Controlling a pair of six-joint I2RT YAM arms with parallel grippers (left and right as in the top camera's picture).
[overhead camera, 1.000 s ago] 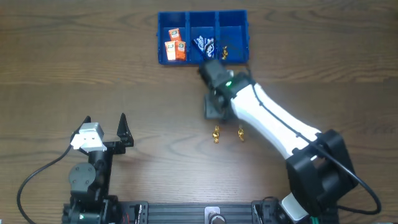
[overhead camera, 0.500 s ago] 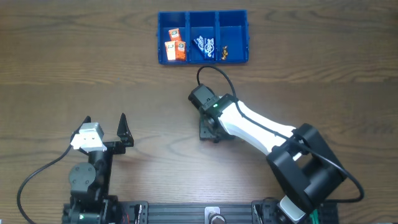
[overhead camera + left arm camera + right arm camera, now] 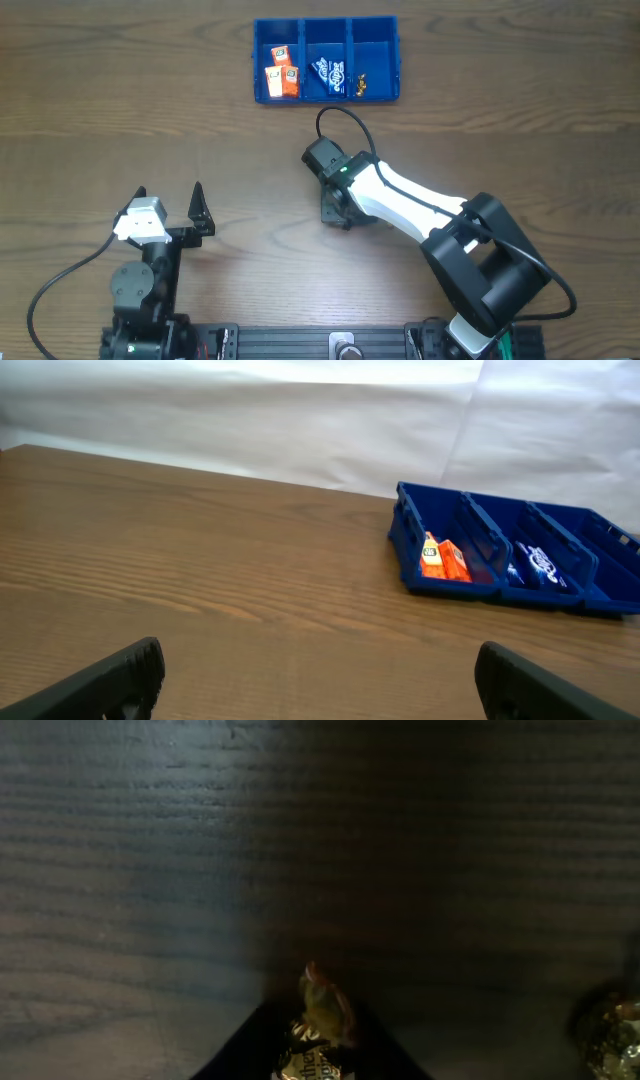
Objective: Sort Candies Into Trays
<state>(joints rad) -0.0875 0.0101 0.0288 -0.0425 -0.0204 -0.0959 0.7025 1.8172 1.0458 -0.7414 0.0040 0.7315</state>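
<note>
While left hand (image 3: 168,192) gapes wide | right hand (image 3: 315,1065) clamped on gold candy (image 3: 325,1010)

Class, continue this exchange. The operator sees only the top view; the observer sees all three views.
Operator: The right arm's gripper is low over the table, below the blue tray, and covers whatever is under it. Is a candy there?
Observer: Yes. The right wrist view shows a gold-wrapped candy right at the tip of the right gripper.
Operator: Any other loose candy close by?
Observer: One more gold candy lies on the table beside it, apart from the first.
Operator: Is the left gripper holding anything?
Observer: No. In its wrist view the left gripper is open, with bare wood between its fingers and the blue tray ahead.
</note>
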